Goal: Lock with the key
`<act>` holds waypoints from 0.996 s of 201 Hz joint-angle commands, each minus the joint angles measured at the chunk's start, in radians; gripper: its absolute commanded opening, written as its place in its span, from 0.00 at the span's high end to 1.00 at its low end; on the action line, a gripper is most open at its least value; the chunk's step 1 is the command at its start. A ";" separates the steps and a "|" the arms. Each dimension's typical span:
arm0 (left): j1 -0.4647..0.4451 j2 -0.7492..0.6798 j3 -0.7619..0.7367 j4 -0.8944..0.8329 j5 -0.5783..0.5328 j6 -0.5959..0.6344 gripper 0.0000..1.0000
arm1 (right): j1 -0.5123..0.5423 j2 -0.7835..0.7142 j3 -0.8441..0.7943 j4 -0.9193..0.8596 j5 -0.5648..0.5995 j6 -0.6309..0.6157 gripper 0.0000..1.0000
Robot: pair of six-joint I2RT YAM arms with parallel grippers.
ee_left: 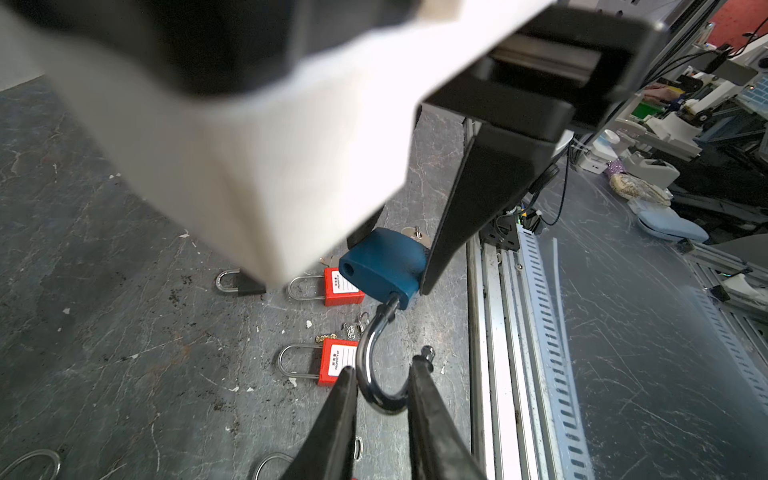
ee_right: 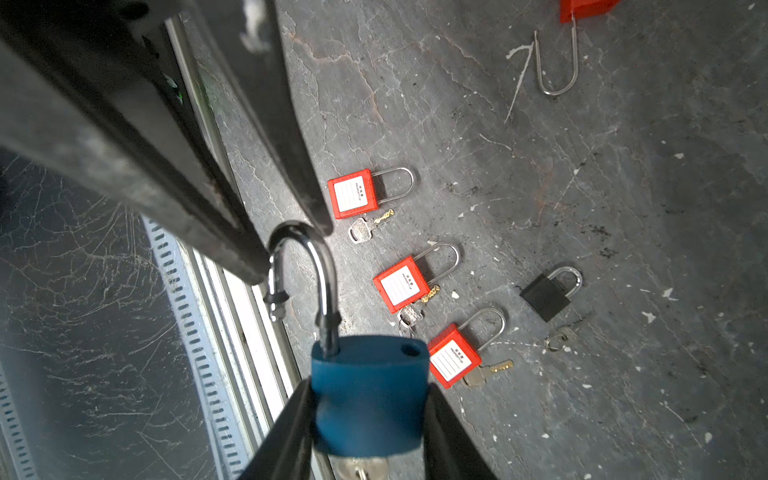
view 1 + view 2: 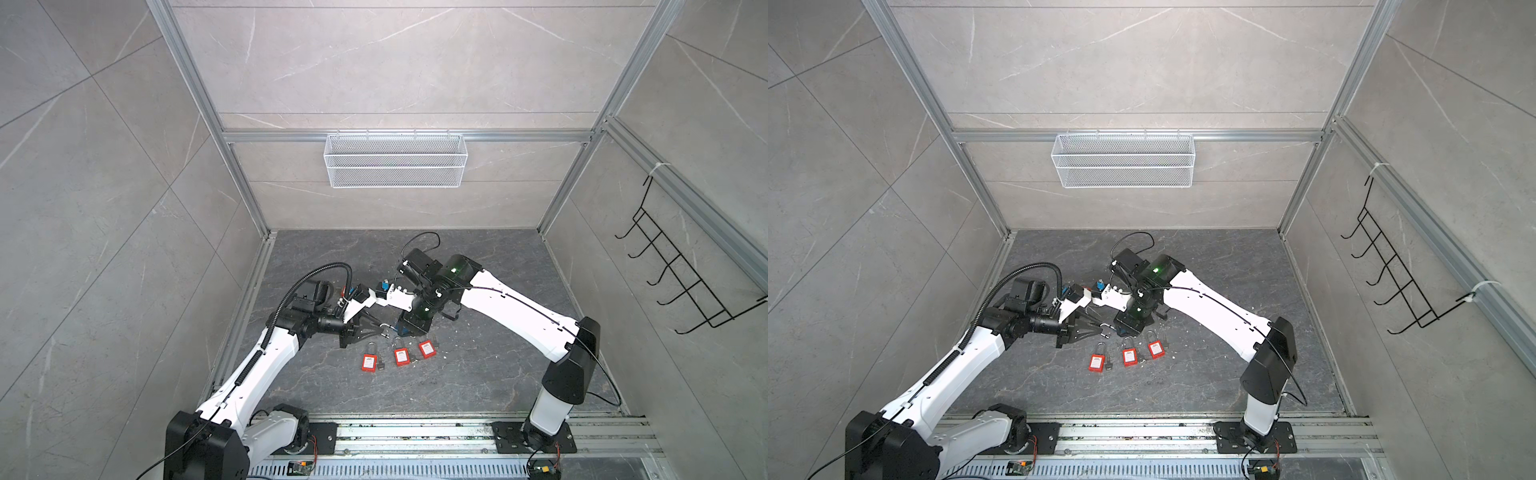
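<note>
robotics lab: cell with aluminium frame [image 3: 270,136], equipment-cluttered benches [image 1: 673,124] beyond.

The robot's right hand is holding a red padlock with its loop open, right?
No. The padlock in the right gripper is blue, not red, as the right wrist view shows. Its loop is open.

Both arms are reaching inward from the table's near edge, wrists meeting over its middle. The right gripper [image 2: 370,389] is angling downward, clamping a padlock [image 2: 370,370] by its body. The left gripper [image 1: 382,370] is pointing rightward, fingers [image 1: 343,399] part open around the shackle.
</note>
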 commanded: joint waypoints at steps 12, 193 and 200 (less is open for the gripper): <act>-0.024 0.014 0.044 -0.010 0.067 0.028 0.76 | 0.008 -0.038 0.040 0.007 -0.027 -0.036 0.81; -0.071 -0.062 -0.057 0.184 0.100 -0.125 0.71 | 0.010 -0.082 0.023 0.076 0.009 -0.027 0.82; -0.072 -0.059 -0.057 0.184 0.102 -0.125 0.73 | 0.009 -0.083 0.022 0.079 0.014 -0.026 0.82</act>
